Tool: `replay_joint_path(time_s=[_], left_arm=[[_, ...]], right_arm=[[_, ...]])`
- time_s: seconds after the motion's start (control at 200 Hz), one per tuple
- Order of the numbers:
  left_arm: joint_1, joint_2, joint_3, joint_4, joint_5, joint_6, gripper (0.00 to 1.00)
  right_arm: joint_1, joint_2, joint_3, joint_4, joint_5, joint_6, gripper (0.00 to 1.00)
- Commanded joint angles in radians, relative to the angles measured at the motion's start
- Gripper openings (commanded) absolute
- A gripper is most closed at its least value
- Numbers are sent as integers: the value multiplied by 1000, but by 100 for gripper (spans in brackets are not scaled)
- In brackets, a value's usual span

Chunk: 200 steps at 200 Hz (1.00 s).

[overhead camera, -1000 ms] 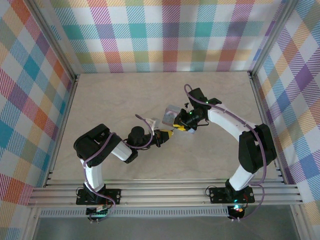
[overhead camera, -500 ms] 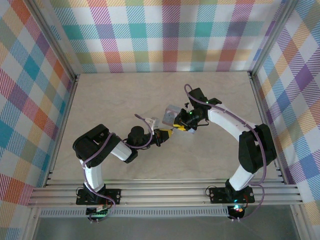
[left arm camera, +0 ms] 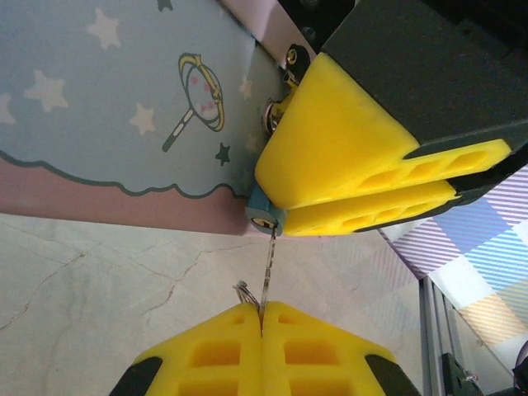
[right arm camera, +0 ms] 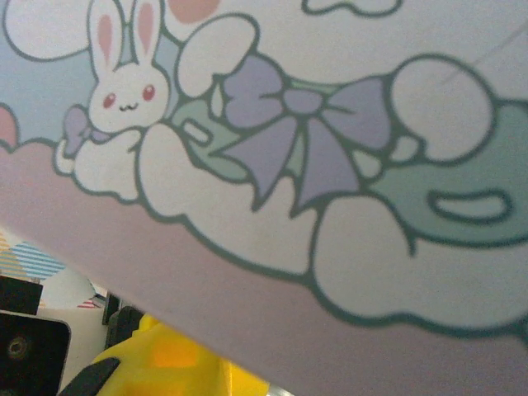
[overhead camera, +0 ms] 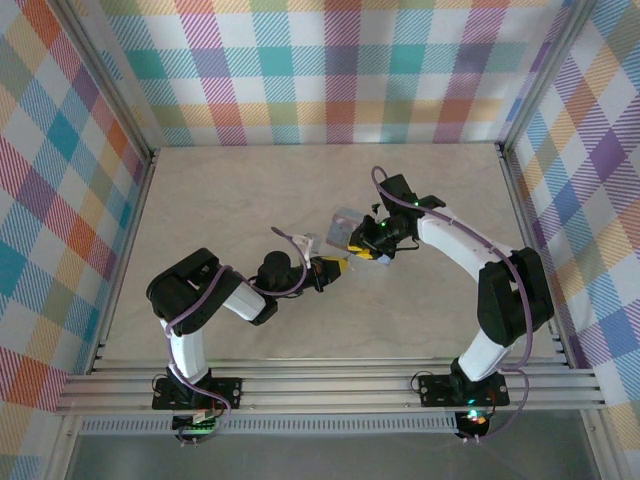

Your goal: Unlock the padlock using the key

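My left gripper (left arm camera: 261,307) is shut on the key (left arm camera: 266,268), with the key ring (left arm camera: 242,290) poking out beside the fingertips. The blade runs straight up, and its tip is at the keyhole of the small teal padlock (left arm camera: 262,216). My right gripper (overhead camera: 362,250) is shut on the padlock; its yellow fingers (left arm camera: 346,157) cover most of the body. The padlock hangs at the edge of a pale blue cartoon-printed tin box (left arm camera: 107,107). In the top view the two grippers meet tip to tip at mid-table, left gripper (overhead camera: 336,266) below the box (overhead camera: 346,224).
The tin box (right arm camera: 313,165) sits very close in front of the right wrist camera, with a yellow finger (right arm camera: 165,363) beneath it. Bare marbled tabletop (overhead camera: 220,200) surrounds the arms. Checked walls and metal rails (overhead camera: 330,385) border the table.
The left gripper with the key has crept slightly toward the padlock. The right gripper and the box have shifted only a little.
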Motion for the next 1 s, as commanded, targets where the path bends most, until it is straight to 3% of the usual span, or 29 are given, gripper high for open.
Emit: replay_joint_path(time_s=[0.0, 0.995], left_arm=[[-15, 19, 34, 62, 14, -3, 0], [38, 20, 47, 77, 68, -40, 0]], right_arm=[[5, 2, 2, 10, -40, 3, 0], [5, -25, -43, 28, -92, -15, 0]])
